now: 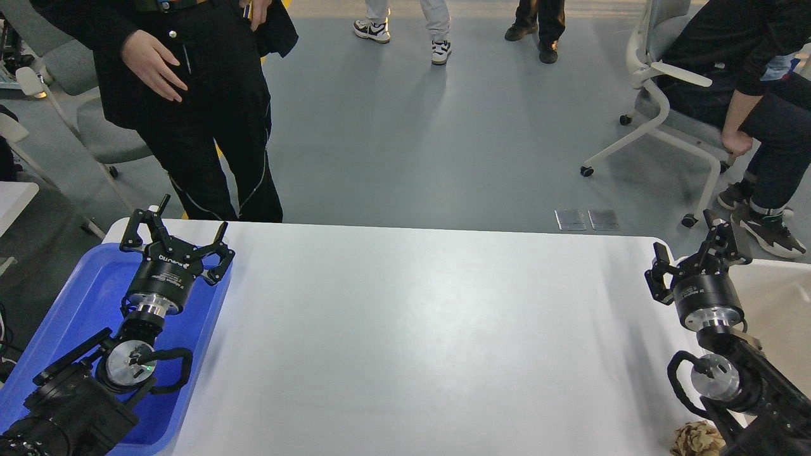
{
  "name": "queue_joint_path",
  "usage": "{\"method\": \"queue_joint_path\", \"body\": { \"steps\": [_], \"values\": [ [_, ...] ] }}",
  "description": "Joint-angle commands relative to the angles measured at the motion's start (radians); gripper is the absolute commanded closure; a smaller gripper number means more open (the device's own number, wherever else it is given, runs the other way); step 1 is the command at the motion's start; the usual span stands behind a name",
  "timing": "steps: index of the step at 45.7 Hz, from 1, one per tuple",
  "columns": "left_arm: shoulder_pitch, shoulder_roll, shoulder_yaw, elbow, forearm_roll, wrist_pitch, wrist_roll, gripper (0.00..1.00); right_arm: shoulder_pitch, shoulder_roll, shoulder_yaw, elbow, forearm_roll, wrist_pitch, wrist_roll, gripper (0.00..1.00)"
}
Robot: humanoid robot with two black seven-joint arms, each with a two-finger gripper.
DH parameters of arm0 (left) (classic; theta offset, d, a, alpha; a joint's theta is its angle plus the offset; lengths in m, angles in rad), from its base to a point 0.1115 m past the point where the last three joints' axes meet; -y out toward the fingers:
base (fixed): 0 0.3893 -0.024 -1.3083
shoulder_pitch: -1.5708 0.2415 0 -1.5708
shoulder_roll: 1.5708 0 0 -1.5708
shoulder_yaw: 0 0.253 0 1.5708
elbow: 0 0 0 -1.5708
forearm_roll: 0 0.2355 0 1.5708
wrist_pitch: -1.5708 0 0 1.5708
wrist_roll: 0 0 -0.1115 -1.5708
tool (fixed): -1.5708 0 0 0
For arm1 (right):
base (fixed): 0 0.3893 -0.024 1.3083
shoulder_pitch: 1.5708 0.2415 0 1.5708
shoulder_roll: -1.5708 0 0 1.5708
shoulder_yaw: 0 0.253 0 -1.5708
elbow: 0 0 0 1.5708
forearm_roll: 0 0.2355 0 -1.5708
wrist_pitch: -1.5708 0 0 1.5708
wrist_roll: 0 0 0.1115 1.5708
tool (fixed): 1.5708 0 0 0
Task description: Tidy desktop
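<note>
The white desktop (418, 329) fills the lower half of the head view. My left gripper (177, 229) is open and empty, held over the far end of a blue tray (82, 297) at the left edge. My right gripper (696, 242) is open and empty, above the desktop's far right corner beside a beige-white bin (782, 310). A crumpled brown paper ball (696, 439) lies on the desktop at the near right, partly behind my right arm.
A person in black (196, 107) stands right behind the desktop's far left edge. A seated person on a white office chair (671, 95) is at the far right. Other people stand further back on the grey floor.
</note>
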Motion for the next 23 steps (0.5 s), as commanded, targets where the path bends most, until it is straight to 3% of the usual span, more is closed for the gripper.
{"method": "queue_joint_path", "body": {
  "steps": [1,7,11,23],
  "values": [
    [0.0,0.0,0.0,0.0,0.0,0.0,0.0,0.0,-0.006,-0.024,-0.004,0.042,0.025,0.004,-0.03,0.0],
    [-0.001,0.0,0.0,0.0,0.0,0.0,0.0,0.0,-0.035,-0.085,-0.004,0.157,0.045,-0.013,-0.143,0.0],
    [-0.001,0.0,0.0,0.0,0.001,-0.001,0.0,0.0,-0.052,-0.134,-0.033,0.186,0.065,0.004,-0.188,0.0],
    [-0.001,0.0,0.002,0.0,0.001,-0.004,0.0,0.0,-0.04,-0.314,-0.171,0.22,0.049,0.004,-0.199,0.0]
  ]
}}
